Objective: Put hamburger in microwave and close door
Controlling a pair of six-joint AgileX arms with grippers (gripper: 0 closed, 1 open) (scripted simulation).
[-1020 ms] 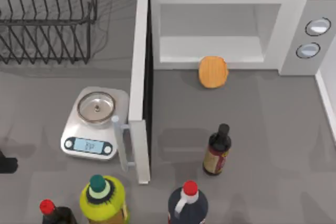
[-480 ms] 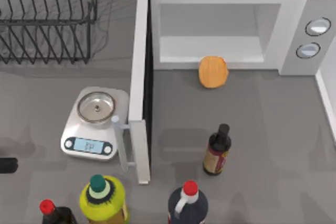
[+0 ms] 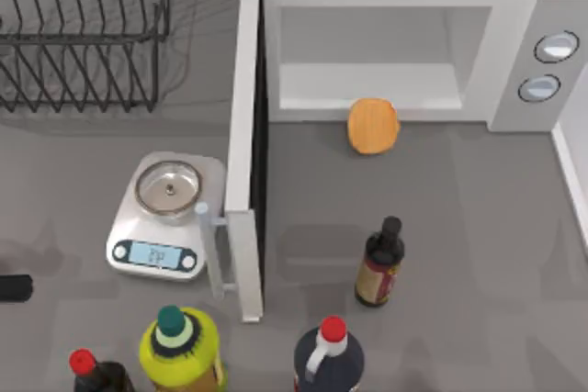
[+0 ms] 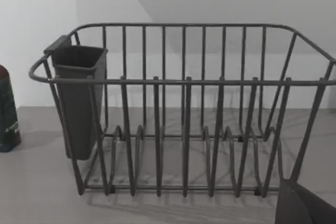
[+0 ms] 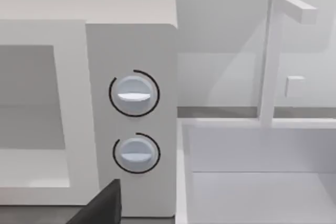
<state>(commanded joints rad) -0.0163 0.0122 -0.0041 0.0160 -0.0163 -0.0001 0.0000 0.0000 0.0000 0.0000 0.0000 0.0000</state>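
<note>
The hamburger (image 3: 372, 126), a round orange-tan bun, lies on the grey table just in front of the microwave's open cavity. The white microwave (image 3: 395, 6) stands at the back, its two round knobs (image 5: 134, 93) on the grey side panel. Its door (image 3: 244, 135) is swung wide open toward the front, and the bar handle (image 3: 212, 250) faces left. A dark part of my left gripper (image 3: 13, 288) sits at the table's left edge, far from the bun. A dark piece of my right gripper (image 5: 102, 208) shows low in the right wrist view, facing the knob panel.
A wire dish rack (image 3: 83, 34) with a dark cup (image 4: 79, 98) stands at the back left. A kitchen scale (image 3: 165, 218) sits beside the door. A dark bottle (image 3: 378, 263) stands in front of the bun, more bottles (image 3: 179, 346) line the front edge. A white basin (image 5: 257, 182) is right of the microwave.
The dark part of my left gripper at the left edge has shifted slightly. The hamburger, the door and the bottles have not moved.
</note>
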